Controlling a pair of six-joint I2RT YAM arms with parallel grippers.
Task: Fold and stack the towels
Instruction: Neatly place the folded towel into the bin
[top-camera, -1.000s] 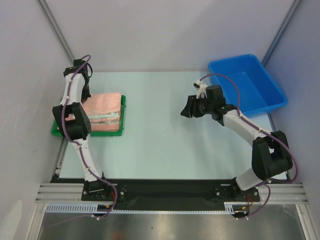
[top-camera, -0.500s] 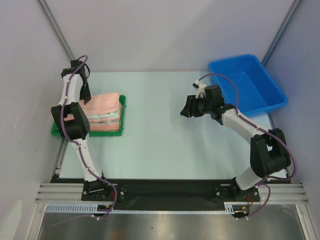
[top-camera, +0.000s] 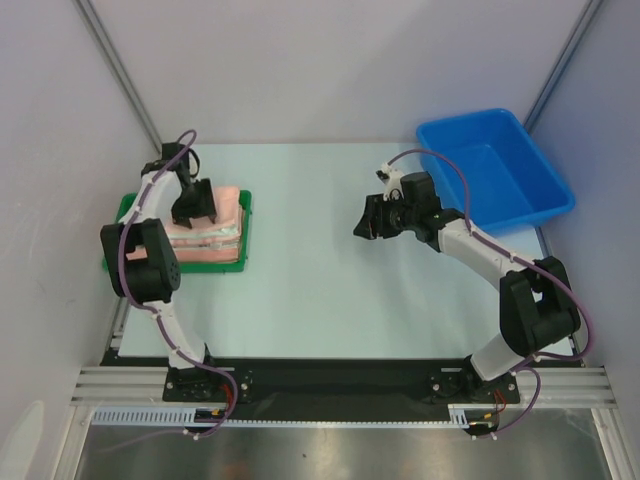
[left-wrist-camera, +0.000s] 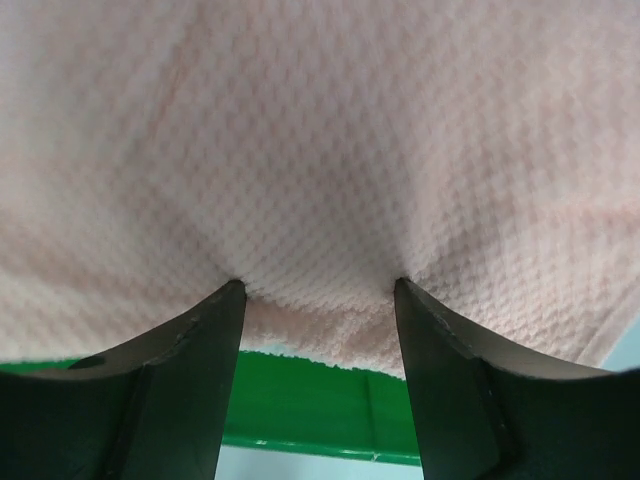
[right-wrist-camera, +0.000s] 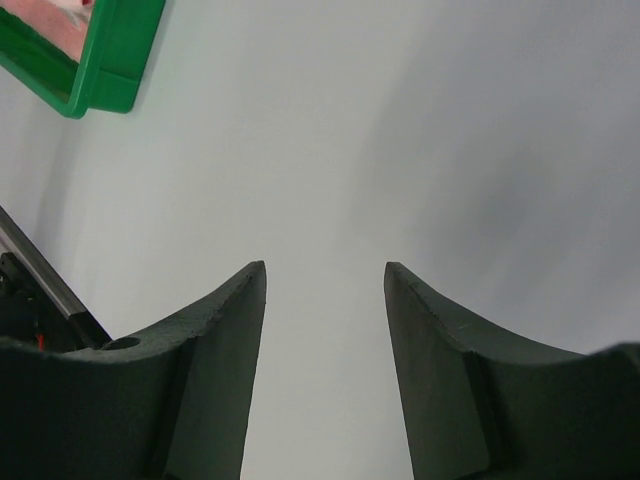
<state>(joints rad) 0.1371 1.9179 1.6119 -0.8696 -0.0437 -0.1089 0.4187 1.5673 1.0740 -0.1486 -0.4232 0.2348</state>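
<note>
The towels (top-camera: 218, 236) lie folded in a stack on the green tray (top-camera: 246, 214), a salmon-pink one (top-camera: 229, 203) on top and paler layers under it. My left gripper (top-camera: 193, 206) is down on the stack, about midway across it. In the left wrist view the pink towel (left-wrist-camera: 320, 150) fills the picture; the left gripper (left-wrist-camera: 320, 285) is open, both fingertips (left-wrist-camera: 225, 300) pressing into the cloth with nothing pinched between them. My right gripper (top-camera: 362, 222) hangs open over the bare table at mid-right, nothing between its fingers (right-wrist-camera: 215, 350).
A blue bin (top-camera: 495, 165) stands at the back right, seemingly with nothing in it. The tray's front rim (left-wrist-camera: 300, 405) shows under the towel edge. The tray's corner (right-wrist-camera: 110, 60) shows at the right wrist view's upper left. Grey walls enclose the table.
My left gripper went from shut to open and swung right from the tray's back left corner down onto the top pink towel. The right gripper shifted slightly left.
</note>
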